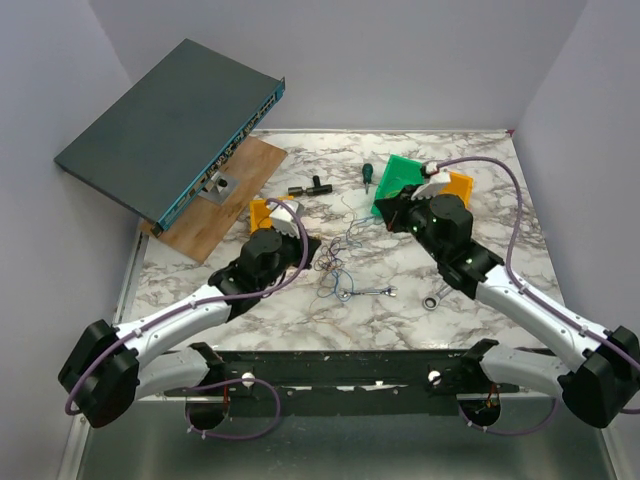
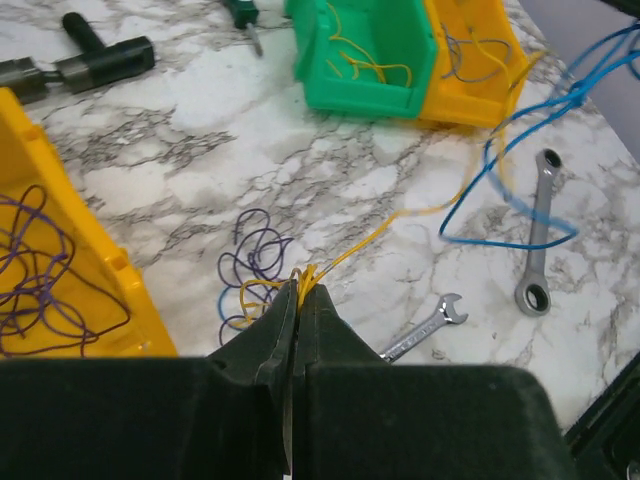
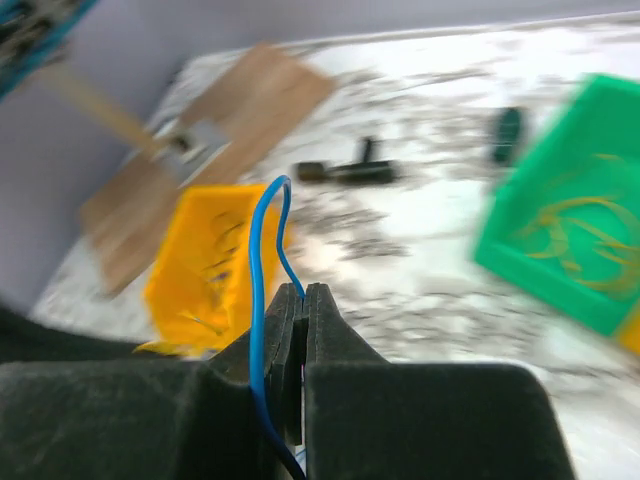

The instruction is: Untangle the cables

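The right wrist view is smeared by blur: the green bin [image 3: 570, 230], a yellow bin [image 3: 205, 260] and the board [image 3: 210, 140] show only as soft shapes. The right gripper [image 3: 303, 292] is sharp there, fingers pressed together on a blue wire [image 3: 262, 250] that arches above the tips and runs down out of frame. From above, both grippers' tips show beyond their own wrists. The cables [image 1: 340, 265] are so thin that single strands barely read; they lie mid-table between the arms, just beyond a small wrench [image 1: 375, 291]. The left gripper [image 2: 302, 290] is clamped on a yellow wire [image 2: 345, 258] that stretches toward the far bins, with purple loops [image 2: 255, 255] on the marble just beside the tips. In that view the blue wire leaves at the top right corner and crosses in front of a ratchet wrench [image 2: 537, 240]. The near yellow bin is cut off by the left edge. The table [image 1: 290, 315] is walled on three sides, and a switch [image 1: 170, 130] overhangs its far left corner. Bare marble lies along the near edge and on the right side
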Tool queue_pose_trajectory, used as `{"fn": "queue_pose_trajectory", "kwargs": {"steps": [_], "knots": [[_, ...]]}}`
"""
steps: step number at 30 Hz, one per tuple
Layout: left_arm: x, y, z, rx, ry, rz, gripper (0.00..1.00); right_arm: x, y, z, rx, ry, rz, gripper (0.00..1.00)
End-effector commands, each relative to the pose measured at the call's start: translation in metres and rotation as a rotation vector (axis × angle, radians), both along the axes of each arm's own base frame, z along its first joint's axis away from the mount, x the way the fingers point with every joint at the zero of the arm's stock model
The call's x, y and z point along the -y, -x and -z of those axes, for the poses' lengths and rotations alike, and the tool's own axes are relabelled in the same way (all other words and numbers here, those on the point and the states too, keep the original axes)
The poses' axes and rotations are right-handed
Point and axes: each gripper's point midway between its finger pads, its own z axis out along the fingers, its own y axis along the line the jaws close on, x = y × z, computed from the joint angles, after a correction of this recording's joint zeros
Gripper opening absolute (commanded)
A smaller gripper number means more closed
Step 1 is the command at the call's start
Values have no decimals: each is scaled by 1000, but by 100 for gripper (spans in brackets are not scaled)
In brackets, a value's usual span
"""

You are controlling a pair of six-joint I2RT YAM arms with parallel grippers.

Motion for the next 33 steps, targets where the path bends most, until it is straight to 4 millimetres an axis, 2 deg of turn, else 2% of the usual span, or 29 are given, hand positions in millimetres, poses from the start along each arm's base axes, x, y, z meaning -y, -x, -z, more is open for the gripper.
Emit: {"fn": "queue_pose_trajectory", "kwargs": {"steps": [1, 4, 8, 13, 15, 19, 25, 30, 33], "knots": [[-47, -14, 19, -81, -18, -257, 0, 119, -20, 14, -34, 143, 613, 1], [-68, -17, 23, -77, -1, -345, 0, 160, -13, 17, -37, 179, 761, 1], [-89, -17, 27, -72, 1, -434, 0, 201, -5, 23, -50, 213, 893, 1], [-98, -19, 31, -85, -18, -481, 0, 229, 2, 24, -47, 239, 978, 1], [-94, -19, 29, -85, -15, -461, 0, 228, 1, 24, -47, 240, 960, 1], [-70, -14, 19, -48, 33, -318, 0, 218, -12, 28, -54, 275, 902, 1], [-52, -6, 13, -22, 70, -204, 0, 218, -55, 39, -98, 385, 887, 1], [-46, -2, 8, -1, 86, -163, 0, 225, -91, 44, -91, 339, 886, 1], [-45, -1, 7, 5, 92, -155, 0, 231, -114, 56, -106, 342, 897, 1]]}}
